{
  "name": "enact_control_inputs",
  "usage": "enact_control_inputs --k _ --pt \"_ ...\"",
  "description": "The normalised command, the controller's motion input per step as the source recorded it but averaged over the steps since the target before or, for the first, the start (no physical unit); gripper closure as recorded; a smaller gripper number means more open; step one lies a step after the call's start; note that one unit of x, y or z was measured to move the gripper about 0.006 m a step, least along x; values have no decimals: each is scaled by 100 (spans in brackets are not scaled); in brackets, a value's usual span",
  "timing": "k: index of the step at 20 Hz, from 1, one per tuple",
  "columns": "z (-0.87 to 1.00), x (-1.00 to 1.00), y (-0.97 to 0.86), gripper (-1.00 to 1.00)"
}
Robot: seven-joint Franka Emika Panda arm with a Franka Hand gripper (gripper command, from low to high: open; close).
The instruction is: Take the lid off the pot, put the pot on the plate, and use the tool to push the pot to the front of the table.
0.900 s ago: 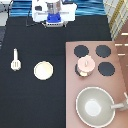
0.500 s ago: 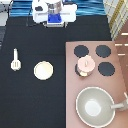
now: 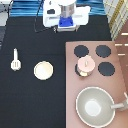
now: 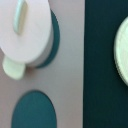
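No part of the task was done: the lid (image 3: 86, 63) sat on the pot (image 3: 83, 70) on the stove (image 3: 95, 85), with the gripper (image 3: 66, 22) near the exterior view's top, well apart from it, jaws wide open. Lifting it cleanly probably meant centring squarely over the knob. The plate (image 3: 43, 70) and tool (image 3: 16, 61) lay on the table (image 3: 30, 100).

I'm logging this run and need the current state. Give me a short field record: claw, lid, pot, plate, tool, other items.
claw: at the exterior view's top, above the black table, holding nothing, far from all task items
lid: on the pot
pot: on the stove, over a burner
plate: bare, on the table, at the stove's left in the exterior view
tool: flat on the table, left of the plate
other: large grey sink with a tap, toward the exterior view's bottom
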Motion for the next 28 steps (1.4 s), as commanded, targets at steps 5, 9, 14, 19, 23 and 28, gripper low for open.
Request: enact_control_inputs --k 5,9,14,19,23,28 --pt "21 99 62 -100" --pt "6 97 64 -100" --pt "-15 89 64 -100" --pt "-56 45 49 -100" --pt "-67 6 39 -100" --pt "-56 -5 29 -100"
